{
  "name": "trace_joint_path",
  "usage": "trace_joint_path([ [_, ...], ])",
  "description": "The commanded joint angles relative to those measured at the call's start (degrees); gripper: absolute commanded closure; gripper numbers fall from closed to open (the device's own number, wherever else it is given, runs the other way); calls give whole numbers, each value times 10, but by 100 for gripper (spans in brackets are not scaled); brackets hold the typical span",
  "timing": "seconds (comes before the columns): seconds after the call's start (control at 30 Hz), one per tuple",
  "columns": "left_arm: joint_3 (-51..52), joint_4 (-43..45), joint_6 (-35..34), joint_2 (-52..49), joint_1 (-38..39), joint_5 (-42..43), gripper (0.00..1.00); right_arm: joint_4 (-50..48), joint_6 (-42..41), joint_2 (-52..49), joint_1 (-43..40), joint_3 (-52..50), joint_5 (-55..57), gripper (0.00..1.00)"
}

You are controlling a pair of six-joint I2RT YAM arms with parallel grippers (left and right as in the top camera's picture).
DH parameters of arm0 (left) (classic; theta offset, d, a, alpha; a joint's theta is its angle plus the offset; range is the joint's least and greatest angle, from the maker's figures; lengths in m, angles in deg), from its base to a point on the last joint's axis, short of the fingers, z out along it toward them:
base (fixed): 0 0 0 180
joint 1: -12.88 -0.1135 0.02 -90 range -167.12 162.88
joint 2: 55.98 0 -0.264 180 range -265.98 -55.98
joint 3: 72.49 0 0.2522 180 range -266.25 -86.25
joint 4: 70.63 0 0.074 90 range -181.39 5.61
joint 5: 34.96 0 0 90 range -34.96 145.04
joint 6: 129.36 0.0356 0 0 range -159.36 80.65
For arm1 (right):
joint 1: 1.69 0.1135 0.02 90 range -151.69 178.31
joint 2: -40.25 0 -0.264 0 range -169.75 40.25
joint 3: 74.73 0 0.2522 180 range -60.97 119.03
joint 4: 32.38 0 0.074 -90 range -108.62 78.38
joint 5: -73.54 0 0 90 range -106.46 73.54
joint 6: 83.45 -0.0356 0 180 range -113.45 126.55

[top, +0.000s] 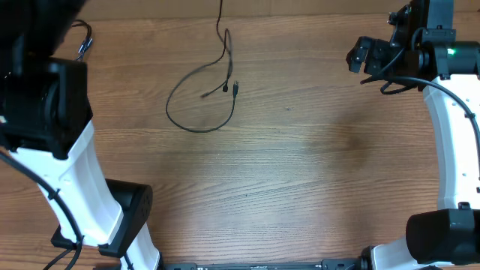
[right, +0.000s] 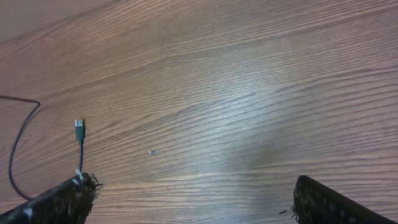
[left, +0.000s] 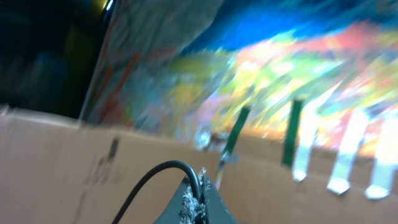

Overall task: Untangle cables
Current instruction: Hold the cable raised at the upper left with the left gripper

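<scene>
One thin black cable (top: 172, 118) lies in a loop on the wooden table at the back left; its strand runs off the far edge, and its small plug ends (top: 235, 88) rest inside the loop. In the left wrist view my left gripper (left: 202, 185) is shut on another black cable (left: 166, 166), which arches out to the left. Overhead, a short piece of cable (top: 83, 45) with plug tips dangles by the raised left arm. My right gripper (right: 196, 200) hovers open over bare wood, to the right of a cable plug (right: 79, 127). Overhead it sits at the back right (top: 360, 57).
The left arm's white link and black base (top: 124, 214) fill the front left of the table. The right arm's base (top: 442, 236) stands at the front right. Behind the left gripper are a cardboard wall (left: 74, 162) and a blurred colourful panel (left: 280, 68).
</scene>
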Motion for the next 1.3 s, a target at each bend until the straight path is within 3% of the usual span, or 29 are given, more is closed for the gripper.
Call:
trace_joint_path([
  [0.0,-3,18,-50,2,-3,-40,96,-3,-2,-2,-1,3,4,0],
  [0.17,2,-107,-7,2,-3,-70,96,-3,-2,-2,-1,3,4,0],
  [0.43,29,-337,90,0,-3,-211,96,-3,-2,-2,-1,3,4,0],
  [0.63,30,-410,128,0,-3,-430,96,-3,-2,-2,-1,3,4,0],
  [0.73,30,-447,132,0,-3,-414,96,-3,-2,-2,-1,3,4,0],
  [0.9,30,-410,126,0,-9,-453,96,-3,-2,-2,-1,3,4,0],
  [1.07,26,-336,12,10,-19,-428,96,-3,-2,-2,-1,3,4,0],
  [1.27,24,-201,5,27,-19,-404,96,-3,-2,-2,-1,3,4,0],
])
